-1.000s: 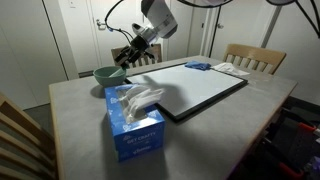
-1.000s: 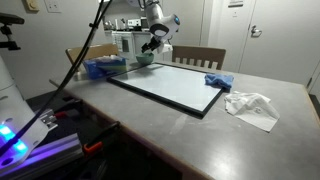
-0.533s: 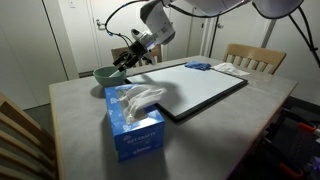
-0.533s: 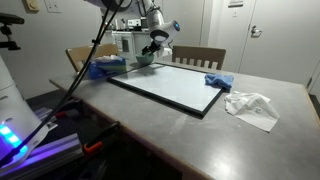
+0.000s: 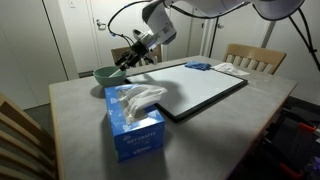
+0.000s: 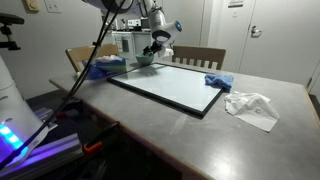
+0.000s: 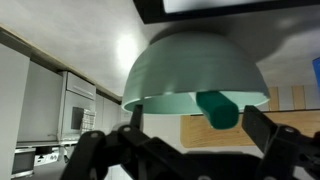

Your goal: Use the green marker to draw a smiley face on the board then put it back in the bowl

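Could clip the rim of the bowl [image 7: 195, 70] by the table [image 5: 70, 110] edge with wide-open, empty fingers [image 7: 270, 140], tipping it and spilling the green marker [image 7: 218, 108].

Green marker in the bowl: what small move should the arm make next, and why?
Probably ease forward until the open jaws straddle the green marker, then close. In the wrist view its end juts past the rim of the bowl, lined up between the jaws but untouched, and the board looks blank.
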Tool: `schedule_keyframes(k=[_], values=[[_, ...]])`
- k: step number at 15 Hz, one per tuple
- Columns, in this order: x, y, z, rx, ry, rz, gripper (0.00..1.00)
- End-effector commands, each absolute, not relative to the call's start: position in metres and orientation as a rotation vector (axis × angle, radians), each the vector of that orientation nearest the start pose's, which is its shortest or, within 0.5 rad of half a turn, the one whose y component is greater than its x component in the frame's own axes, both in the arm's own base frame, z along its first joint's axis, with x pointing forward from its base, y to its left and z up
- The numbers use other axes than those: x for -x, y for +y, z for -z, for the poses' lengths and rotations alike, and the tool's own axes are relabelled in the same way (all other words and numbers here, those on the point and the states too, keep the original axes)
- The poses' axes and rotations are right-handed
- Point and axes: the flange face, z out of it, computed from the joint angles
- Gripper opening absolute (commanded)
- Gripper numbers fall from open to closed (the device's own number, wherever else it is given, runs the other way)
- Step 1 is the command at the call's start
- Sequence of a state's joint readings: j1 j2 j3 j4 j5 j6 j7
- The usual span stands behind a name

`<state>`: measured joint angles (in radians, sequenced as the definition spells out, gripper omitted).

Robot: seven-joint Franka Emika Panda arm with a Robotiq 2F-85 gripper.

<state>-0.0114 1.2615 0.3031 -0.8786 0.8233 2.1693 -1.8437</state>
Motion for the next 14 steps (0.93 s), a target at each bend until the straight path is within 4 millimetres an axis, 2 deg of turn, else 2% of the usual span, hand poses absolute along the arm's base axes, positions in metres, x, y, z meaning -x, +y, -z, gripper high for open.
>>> schedule_keyframes(k=[1, 8, 13, 14], values=[[-0.7823, 0.1487, -0.1457, 1.753, -1.529, 0.885, 1.0], [-0.782, 0.1394, -0.1393, 1.787, -1.541, 0.875, 1.0], [-0.7812, 0.1402, -0.1375, 1.784, -1.545, 0.872, 1.0], [-0.7811, 0.1408, -0.1377, 1.783, -1.546, 0.871, 0.86]])
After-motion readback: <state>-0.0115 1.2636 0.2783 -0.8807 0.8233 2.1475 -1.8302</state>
